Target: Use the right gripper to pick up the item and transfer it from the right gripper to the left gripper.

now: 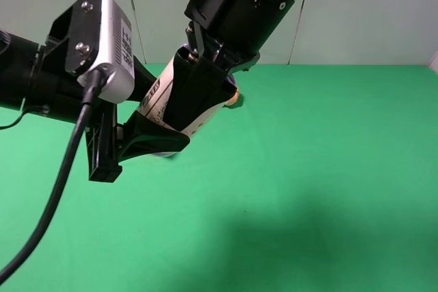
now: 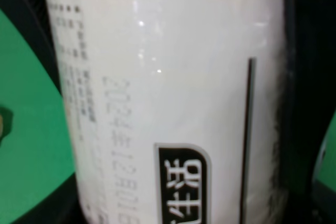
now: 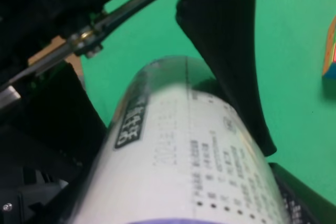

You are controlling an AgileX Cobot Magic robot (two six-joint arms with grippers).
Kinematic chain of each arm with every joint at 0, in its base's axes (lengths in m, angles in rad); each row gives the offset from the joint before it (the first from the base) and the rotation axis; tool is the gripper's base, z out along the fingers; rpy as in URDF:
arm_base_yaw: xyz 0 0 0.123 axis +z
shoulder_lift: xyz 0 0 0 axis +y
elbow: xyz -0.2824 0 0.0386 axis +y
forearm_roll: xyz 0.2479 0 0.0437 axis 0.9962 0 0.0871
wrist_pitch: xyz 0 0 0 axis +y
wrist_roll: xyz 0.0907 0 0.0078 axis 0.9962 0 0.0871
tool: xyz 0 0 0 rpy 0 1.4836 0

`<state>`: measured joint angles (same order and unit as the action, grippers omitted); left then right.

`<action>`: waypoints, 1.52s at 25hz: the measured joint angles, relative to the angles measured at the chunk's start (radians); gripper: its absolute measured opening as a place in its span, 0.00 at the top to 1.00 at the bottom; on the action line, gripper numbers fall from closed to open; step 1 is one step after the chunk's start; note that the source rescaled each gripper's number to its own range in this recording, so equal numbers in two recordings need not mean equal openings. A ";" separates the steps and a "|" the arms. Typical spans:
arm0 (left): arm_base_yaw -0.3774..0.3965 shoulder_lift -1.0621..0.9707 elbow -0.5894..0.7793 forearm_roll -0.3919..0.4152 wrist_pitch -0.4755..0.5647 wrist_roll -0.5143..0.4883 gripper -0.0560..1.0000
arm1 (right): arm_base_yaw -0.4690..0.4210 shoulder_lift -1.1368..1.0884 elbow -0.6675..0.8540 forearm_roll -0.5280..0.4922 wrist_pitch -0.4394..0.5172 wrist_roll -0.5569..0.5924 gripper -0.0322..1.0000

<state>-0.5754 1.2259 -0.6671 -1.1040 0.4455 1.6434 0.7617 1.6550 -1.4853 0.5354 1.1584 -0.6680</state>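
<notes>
The item, a cream-white can [image 1: 155, 102] with dark print, hangs tilted in the air above the green table. My right gripper [image 1: 186, 115] reaches down from the top and is shut on it, its black fingers [image 1: 198, 87] covering much of the can's side. My left gripper [image 1: 152, 111], with the silver-grey box [image 1: 115, 46] at its wrist, comes in from the left, one finger on each side of the can's lower end, touching it. The can [image 2: 168, 77] fills the left wrist view between black fingers [image 2: 310, 103]. In the right wrist view the can [image 3: 184, 171] sits between the fingers [image 3: 231, 61].
The green table [image 1: 328, 169] spreads below both arms. A small orange-tan thing [image 1: 237, 100] peeks out behind the right gripper. The multicoloured cube [image 3: 331, 51] lies on the cloth at the edge of the right wrist view. A black cable [image 1: 55, 196] hangs from the left wrist.
</notes>
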 joint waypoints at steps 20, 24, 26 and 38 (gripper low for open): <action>0.000 0.001 0.000 0.016 -0.001 0.005 0.94 | 0.001 -0.002 0.000 -0.069 0.013 0.080 0.00; 0.000 0.001 0.000 0.018 -0.001 0.006 0.94 | 0.001 -0.002 0.000 -0.078 0.052 0.080 0.00; 0.000 0.001 0.000 0.018 0.000 0.006 0.94 | 0.001 -0.004 0.000 -0.094 0.055 0.084 0.00; 0.000 0.001 0.000 0.018 0.000 0.006 0.94 | 0.001 -0.222 0.000 -0.331 0.058 0.214 0.00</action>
<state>-0.5754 1.2270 -0.6671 -1.0863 0.4456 1.6493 0.7627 1.4325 -1.4853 0.2047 1.2168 -0.4541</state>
